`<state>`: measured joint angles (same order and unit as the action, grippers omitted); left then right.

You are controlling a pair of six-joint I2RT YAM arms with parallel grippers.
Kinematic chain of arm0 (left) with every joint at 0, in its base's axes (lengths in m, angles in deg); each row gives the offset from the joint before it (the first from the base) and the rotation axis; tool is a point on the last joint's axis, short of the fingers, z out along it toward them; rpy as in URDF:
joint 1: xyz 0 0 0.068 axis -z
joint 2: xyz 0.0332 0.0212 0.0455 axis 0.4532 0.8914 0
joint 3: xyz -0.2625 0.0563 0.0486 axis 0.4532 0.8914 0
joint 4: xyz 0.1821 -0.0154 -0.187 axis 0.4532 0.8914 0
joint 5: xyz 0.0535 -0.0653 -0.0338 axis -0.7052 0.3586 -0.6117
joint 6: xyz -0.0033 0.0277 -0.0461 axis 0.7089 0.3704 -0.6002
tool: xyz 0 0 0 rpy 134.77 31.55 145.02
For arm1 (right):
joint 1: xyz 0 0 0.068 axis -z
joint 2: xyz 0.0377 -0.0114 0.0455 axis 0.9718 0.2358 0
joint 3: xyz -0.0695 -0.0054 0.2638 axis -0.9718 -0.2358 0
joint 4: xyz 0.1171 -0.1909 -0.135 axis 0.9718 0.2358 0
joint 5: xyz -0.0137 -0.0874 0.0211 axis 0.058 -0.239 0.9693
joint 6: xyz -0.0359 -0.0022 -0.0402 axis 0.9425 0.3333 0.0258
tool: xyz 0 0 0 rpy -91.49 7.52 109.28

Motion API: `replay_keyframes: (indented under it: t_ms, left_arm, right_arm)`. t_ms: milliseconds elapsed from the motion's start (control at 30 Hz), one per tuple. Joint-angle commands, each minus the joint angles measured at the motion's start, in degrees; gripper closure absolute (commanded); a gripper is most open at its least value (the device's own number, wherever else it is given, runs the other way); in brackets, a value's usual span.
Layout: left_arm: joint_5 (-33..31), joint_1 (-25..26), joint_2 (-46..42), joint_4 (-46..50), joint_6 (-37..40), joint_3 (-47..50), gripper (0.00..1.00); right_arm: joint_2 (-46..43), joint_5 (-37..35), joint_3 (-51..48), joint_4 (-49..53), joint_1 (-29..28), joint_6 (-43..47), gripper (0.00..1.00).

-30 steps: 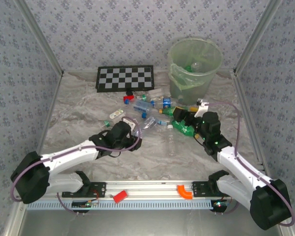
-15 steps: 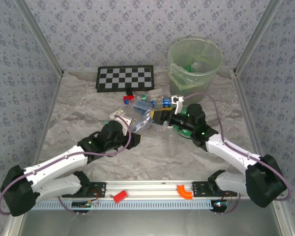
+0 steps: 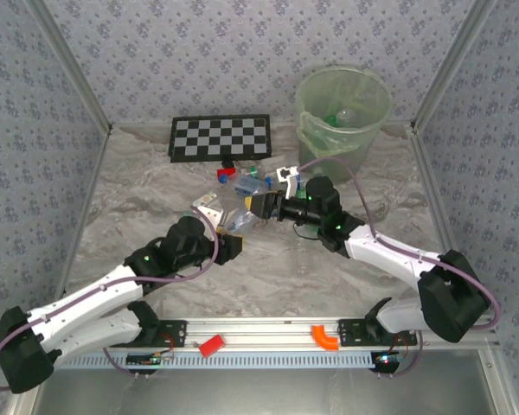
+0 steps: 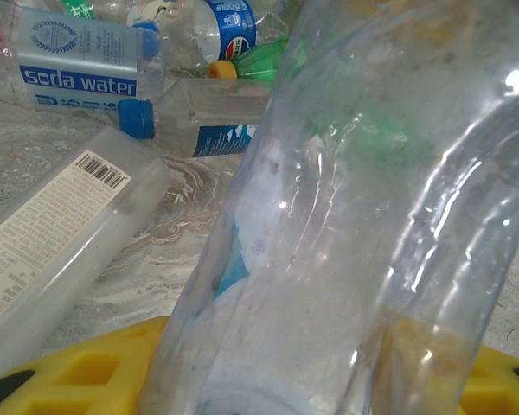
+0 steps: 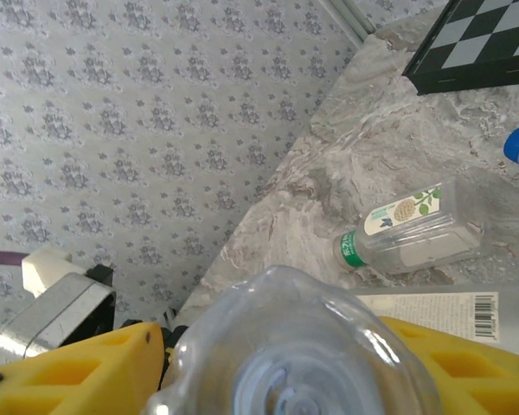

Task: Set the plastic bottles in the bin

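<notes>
A clear crushed plastic bottle (image 3: 242,216) hangs between both arms at the table's middle. My left gripper (image 3: 229,239) is shut on its near end; in the left wrist view the bottle (image 4: 346,242) fills the gap between the yellow fingers (image 4: 69,376). My right gripper (image 3: 259,206) has its jaws against the far end; the bottle's round end (image 5: 303,346) sits between its yellow fingers (image 5: 69,372). More plastic bottles (image 3: 253,180) lie piled behind. The pale-green bin (image 3: 316,143) stands at the back right with bottles inside.
A black-and-white chequered board (image 3: 221,137) lies at the back left. A soda-water bottle (image 4: 78,60) and a barcode-labelled bottle (image 4: 60,242) lie beside the held one. A green-ringed bottle (image 5: 406,233) rests on the marbled table. Patterned walls enclose three sides.
My right arm swung left from beside the bin to the clear bottle and its jaws closed in on the bottle's end. The left arm rose, still gripping it.
</notes>
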<state>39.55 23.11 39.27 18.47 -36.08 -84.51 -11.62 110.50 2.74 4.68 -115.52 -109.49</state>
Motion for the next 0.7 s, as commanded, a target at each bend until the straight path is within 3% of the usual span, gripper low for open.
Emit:
replay_keyframes:
  t_ms: [0, 67, 200, 667]
  left_arm:
    - [-0.8, 0.4, -1.5, -0.4, -0.4, 0.3, 0.5]
    - [-1.2, 0.4, -1.7, -0.3, -0.5, 0.4, 0.41]
    - [-2.7, 0.5, -3.1, -0.2, -0.8, 1.2, 0.01]
    - [-5.7, 0.4, -10.3, 1.5, -2.2, 4.4, 0.0]
  right_arm:
    - [-1.2, -0.6, 2.2, 0.7, -0.3, 0.0, 0.39]
    - [-2.5, -2.2, 2.3, 2.3, -0.3, 0.8, 0.4]
    - [-6.0, -6.4, 2.5, 6.1, 0.2, 3.7, 0.4]
    - [-17.6, -16.3, 11.0, 22.2, 14.5, 11.1, 0.48]
